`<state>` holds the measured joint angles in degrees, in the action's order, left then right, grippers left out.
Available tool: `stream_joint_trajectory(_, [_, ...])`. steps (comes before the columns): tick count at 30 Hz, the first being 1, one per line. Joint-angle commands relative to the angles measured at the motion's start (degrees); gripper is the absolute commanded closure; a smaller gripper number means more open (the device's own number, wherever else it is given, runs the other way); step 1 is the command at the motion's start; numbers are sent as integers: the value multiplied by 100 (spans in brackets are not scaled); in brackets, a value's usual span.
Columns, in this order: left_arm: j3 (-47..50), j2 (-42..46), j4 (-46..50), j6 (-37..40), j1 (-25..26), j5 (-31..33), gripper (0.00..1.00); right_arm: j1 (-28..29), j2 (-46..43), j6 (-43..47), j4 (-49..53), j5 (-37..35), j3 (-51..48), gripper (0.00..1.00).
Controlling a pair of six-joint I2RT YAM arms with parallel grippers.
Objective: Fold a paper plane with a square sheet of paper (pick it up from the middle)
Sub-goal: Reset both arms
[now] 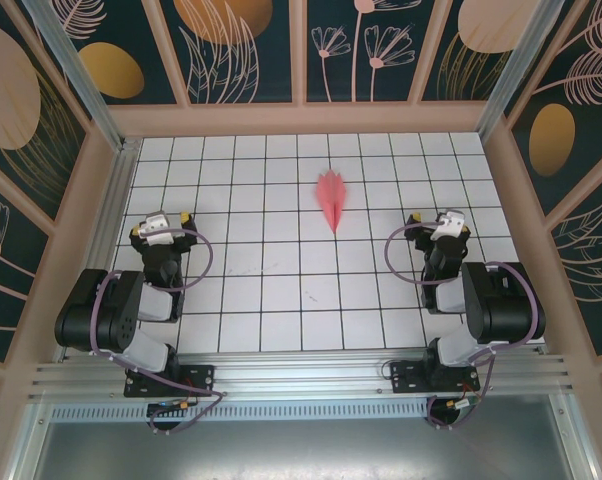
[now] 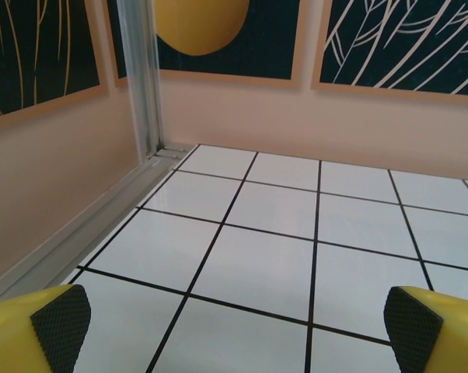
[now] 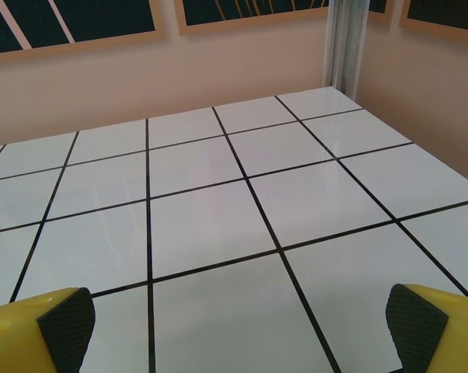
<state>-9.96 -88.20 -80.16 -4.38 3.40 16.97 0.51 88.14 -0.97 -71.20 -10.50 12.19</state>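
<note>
Paper plane (image 1: 332,199), folded, on the far-centre tiles (image 1: 281,290), well apart from left gripper (image 1: 159,226) and right gripper (image 1: 439,223), both spread wide and empty; I judge parking them clear is best.

Plane (image 1: 331,199): pink-red paper dart, folded, centre ridge visible. Lying flat on white grid table, mid-width, far half. Point aimed toward near edge, wide tail toward back wall.
</note>
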Motion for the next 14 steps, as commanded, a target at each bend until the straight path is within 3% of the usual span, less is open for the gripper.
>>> stream_joint_trajectory(1, [98,-48,-454,233,-32,-550,1,-37,22,-134,-289,92,-10,1])
stream_joint_trajectory(3, [-179,-5,154,185,-56,-671,2,-38,19,-131,-289,93,-14,1])
stream_joint_trajectory(14, [-209,-30,184,139,-129,-749,2,-40,23,-133,-286,92,-11,1])
